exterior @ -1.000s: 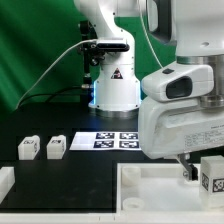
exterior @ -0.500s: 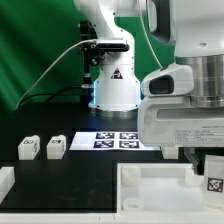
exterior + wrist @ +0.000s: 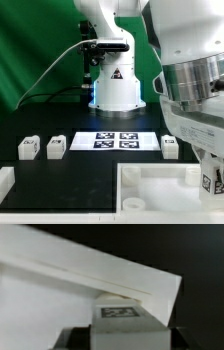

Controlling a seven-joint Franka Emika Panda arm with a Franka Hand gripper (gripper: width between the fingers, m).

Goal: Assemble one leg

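In the wrist view my gripper point(image 3: 122, 335) is shut on a leg point(image 3: 121, 314), a stubby white block with a black-and-white tag on its face. It holds the leg against the corner of the large flat white tray-like piece point(image 3: 60, 286). In the exterior view the gripper point(image 3: 210, 178) is low at the far right over that piece point(image 3: 150, 186), and only the held leg's tag point(image 3: 207, 182) shows. Two more legs point(image 3: 28, 148) point(image 3: 56, 146) stand on the table at the left. A further leg point(image 3: 171, 146) stands beside the marker board.
The marker board point(image 3: 112, 139) lies mid-table in front of the robot's white base point(image 3: 115, 85). Another white part point(image 3: 5, 181) sits at the exterior view's lower left edge. My arm's bulky housing fills the exterior view's right side.
My arm has turned the gripper in place, with the held leg at the tray piece's right corner. The leg beside the marker board has come into view.
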